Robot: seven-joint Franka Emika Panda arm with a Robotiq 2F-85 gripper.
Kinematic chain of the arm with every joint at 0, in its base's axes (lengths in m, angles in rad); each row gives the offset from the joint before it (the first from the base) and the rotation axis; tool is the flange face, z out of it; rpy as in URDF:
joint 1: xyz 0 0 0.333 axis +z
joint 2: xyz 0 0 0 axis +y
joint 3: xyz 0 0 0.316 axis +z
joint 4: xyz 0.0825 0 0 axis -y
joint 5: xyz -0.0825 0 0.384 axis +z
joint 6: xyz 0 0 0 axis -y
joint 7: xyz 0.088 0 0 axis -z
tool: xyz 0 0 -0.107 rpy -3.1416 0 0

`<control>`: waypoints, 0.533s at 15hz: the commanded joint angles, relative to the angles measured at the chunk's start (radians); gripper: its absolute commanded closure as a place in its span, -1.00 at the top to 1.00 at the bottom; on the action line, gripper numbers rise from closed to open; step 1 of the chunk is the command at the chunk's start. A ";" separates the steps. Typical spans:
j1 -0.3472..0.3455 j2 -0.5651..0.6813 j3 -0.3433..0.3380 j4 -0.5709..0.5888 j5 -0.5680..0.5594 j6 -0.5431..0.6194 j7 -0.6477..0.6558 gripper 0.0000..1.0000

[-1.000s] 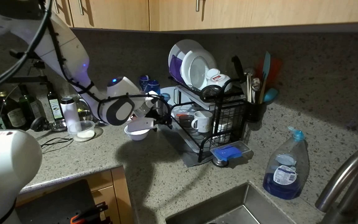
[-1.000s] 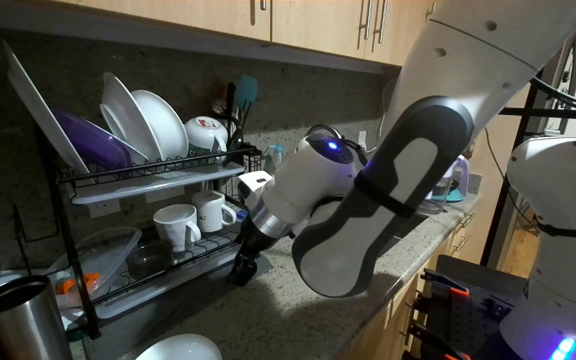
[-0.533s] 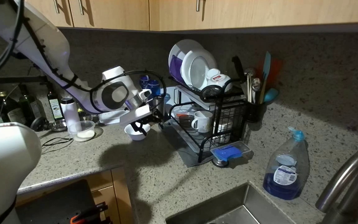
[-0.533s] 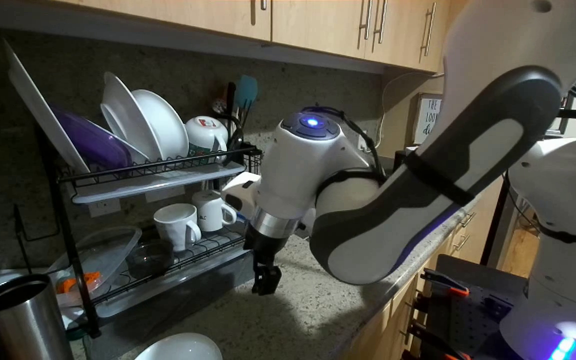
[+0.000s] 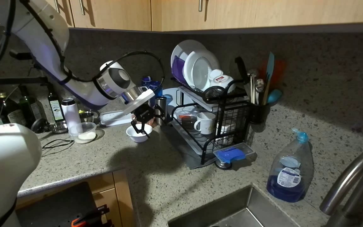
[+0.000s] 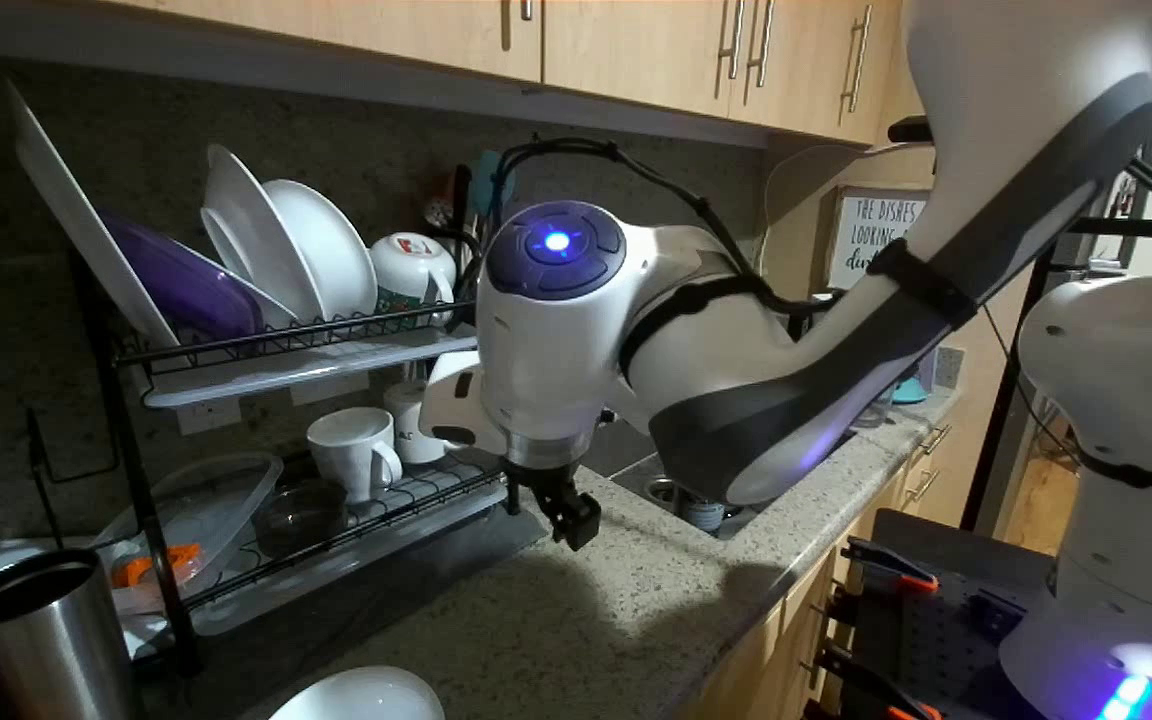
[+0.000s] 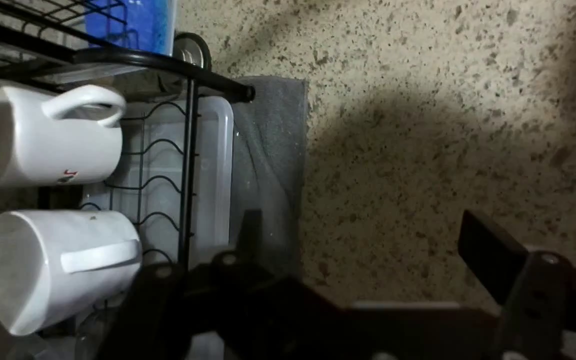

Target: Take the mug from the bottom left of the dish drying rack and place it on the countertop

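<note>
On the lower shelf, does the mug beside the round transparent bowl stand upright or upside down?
Upright: in an exterior view, the mug shows its open rim at the top.

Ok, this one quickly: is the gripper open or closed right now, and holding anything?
Gripper: open, jaws wide apart, holding nothing.

In an exterior view the camera looks down from near the sink (image 5: 222, 208), across the counter (image 5: 159, 186) into the corner. In an exterior view it sits nearer the rack (image 6: 311, 368), close by the steel cup (image 6: 56, 640), facing along the counter toward the sink. Both share the rack, arm (image 5: 80, 91) and white bowl (image 6: 361, 695). The wrist view points down from close by, onto the rack's lower tier (image 7: 213, 175) and the counter.
</note>
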 commanded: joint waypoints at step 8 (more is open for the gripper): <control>-0.501 -0.250 0.572 0.060 -0.312 -0.256 0.033 1.00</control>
